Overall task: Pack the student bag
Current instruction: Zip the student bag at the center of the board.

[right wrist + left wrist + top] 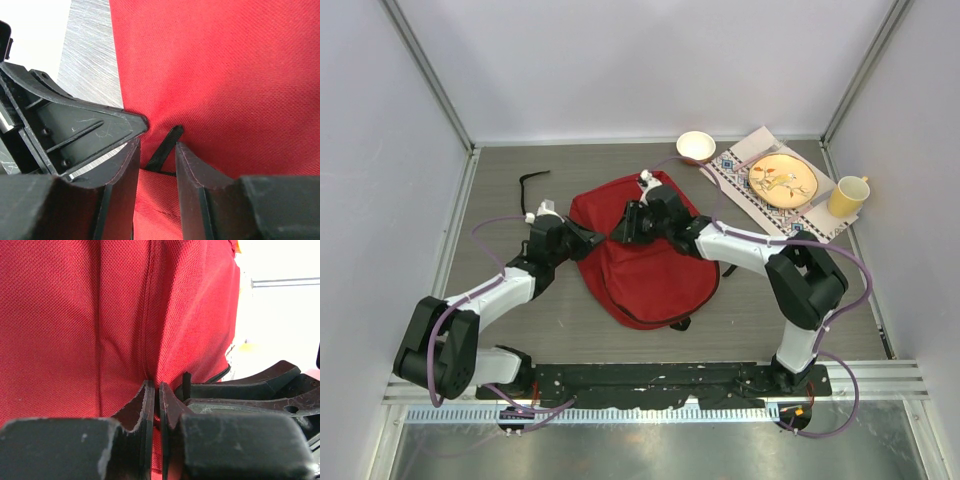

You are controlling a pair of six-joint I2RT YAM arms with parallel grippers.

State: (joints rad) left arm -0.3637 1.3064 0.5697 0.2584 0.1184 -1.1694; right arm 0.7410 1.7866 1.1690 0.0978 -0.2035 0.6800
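A grey wood-grain table (pixel 740 320) is enclosed by plain white walls (pixel 620 70) framed with metal posts (pixel 428 72). The red bag (pixel 650 270) is laid flat at the table's middle. A fold of its left edge is pinched between the nearly closed jaws of the left gripper (pixel 596 241). The right gripper (pixel 623 226) is lowered onto the bag's upper part. Its jaws are held apart, and a black tab (pixel 165 147) is seen in the gap, not clamped. At the far right corner a bowl (pixel 695 146), a plate (pixel 782 180) on a patterned mat (pixel 740 168), and a yellow cup (pixel 847 196) are set.
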